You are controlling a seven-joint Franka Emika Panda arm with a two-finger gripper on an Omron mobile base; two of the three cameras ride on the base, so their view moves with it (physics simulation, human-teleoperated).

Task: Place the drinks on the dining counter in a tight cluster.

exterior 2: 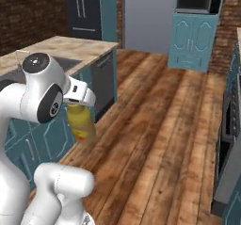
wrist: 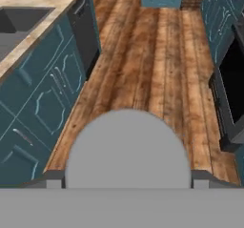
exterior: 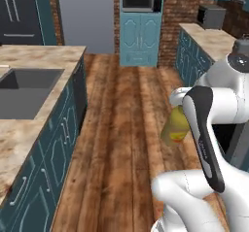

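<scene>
1. While the arm is folded close over its base, the hand pinches the fat olive-yellow bottle, its jaws spread wide round the grey cap.
2. Held upright, that bottle hangs in the air above the wooden floor, apart from the table.
3. Marbled on top with teal cabinet fronts, the table stands to the robot's left, its inset sink dark grey.

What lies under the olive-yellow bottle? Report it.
Under the olive-yellow bottle, held in the pincer, lies wooden floor. The spot directly beneath is hidden by the arm.
</scene>
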